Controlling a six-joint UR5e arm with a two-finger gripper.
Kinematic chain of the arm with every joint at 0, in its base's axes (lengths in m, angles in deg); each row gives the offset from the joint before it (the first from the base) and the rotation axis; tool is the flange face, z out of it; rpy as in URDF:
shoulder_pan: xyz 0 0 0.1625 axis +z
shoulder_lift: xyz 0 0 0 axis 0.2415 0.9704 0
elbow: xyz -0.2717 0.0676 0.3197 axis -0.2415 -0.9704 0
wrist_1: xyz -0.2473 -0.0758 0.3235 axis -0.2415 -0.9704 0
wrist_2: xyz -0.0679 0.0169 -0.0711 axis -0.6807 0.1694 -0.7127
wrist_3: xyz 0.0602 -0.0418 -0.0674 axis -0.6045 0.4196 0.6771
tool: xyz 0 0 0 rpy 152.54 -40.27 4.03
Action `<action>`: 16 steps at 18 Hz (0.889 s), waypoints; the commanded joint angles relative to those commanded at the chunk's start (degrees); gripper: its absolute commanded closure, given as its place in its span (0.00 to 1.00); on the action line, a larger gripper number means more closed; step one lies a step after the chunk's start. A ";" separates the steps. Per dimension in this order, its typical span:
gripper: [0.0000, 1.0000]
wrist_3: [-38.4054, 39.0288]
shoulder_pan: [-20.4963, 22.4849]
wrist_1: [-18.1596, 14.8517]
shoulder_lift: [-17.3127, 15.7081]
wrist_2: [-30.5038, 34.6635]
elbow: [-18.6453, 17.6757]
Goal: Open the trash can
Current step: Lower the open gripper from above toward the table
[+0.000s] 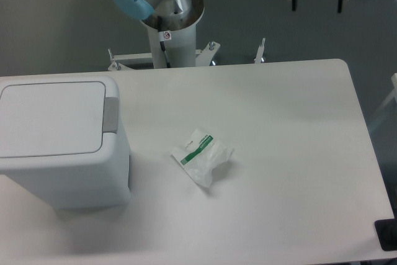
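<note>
The trash can point(62, 144) sits at the left of the table point(291, 153) with its lid flat and shut. My gripper point(317, 5) is far away up top, open and holding nothing. Nothing is done yet.

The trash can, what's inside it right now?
Cannot be seen: the large boxy white plastic trash can has its flat rectangular lid shut flat, covering the interior. Only the lid and the grey push-button strip show on top.
</note>
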 joint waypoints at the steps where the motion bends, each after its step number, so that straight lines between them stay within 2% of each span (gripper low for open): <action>1: 0.00 0.09 0.00 0.18 -0.35 0.00 -0.44; 6: 0.00 0.35 -1.14 -0.17 -0.97 -2.19 -0.62; 9: 0.00 3.85 -2.89 -0.26 -1.14 -5.96 -0.79; 11: 0.00 9.37 -3.78 -0.26 -1.06 -9.91 -0.79; 14: 0.00 22.28 -5.00 -0.09 -0.97 -17.38 -0.88; 16: 0.00 29.59 -6.85 0.00 -0.71 -19.68 -0.97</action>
